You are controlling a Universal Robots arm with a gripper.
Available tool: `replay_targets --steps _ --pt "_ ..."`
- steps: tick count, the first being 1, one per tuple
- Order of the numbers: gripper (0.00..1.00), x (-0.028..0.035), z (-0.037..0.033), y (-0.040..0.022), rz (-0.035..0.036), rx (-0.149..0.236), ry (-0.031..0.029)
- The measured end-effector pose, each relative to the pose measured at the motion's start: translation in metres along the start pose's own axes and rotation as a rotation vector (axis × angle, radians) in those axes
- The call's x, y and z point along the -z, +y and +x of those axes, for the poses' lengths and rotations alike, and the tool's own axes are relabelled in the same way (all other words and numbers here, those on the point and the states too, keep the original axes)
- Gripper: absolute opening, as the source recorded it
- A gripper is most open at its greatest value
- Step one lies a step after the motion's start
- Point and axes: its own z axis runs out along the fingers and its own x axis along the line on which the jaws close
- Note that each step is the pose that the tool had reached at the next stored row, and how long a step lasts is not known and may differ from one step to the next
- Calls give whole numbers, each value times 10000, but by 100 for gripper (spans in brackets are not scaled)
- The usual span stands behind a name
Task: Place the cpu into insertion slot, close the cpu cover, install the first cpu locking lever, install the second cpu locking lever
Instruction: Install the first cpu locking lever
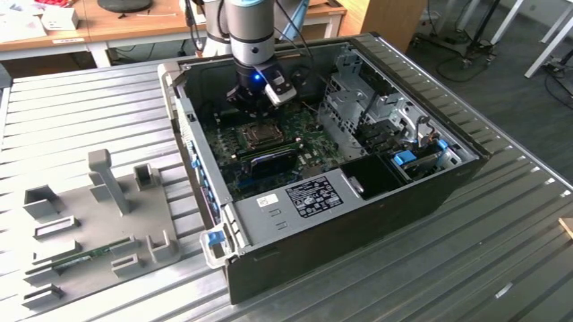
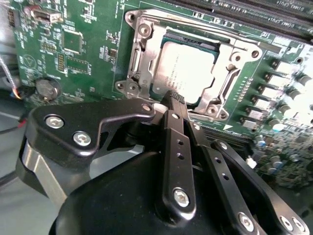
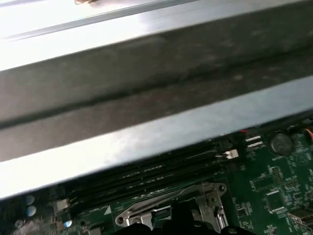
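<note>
- cpu [image 2: 188, 66] seated flat in the insertion slot [image 2: 191, 100], pale top showing through the window of the cpu cover [image 2: 146, 58], which lies down over it in the second wrist view.
- slot's silvery frame on the green motherboard [image 2: 83, 49]; coin cell [image 2: 45, 88] at about 9 o'clock of the socket, long black memory slots [image 2: 244, 12] at about 1 o'clock in that view.
- tool [image 2: 175, 100] hangs just above the socket's near edge, black fingers [image 2: 177, 147] drawn together, narrow, nothing between them.
- tool tip is beside the cpu, at about 6 o'clock of it in the second wrist view; touching the frame or not, cannot tell.
- exterior view: arm [image 1: 249, 33] reaches down into the open computer case [image 1: 358, 201], socket [image 1: 257, 134] right under the tool [image 1: 255, 102].
- case lies on the ribbed metal bench [image 1: 80, 121]; grey fixture plate [image 1: 98, 221] at 9 o'clock of the case.
</note>
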Motion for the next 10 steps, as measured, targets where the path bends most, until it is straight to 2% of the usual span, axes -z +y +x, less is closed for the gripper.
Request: replay_targets --steps 3,4,6,7,10 --pt "10 -1 0 0 55 365 120" --pt "10 -2 0 0 106 454 167" --pt "10 -3 1 -1 262 565 257" --pt "10 -2 -1 -4 276 573 277" --pt "10 -2 -1 -5 279 572 279"
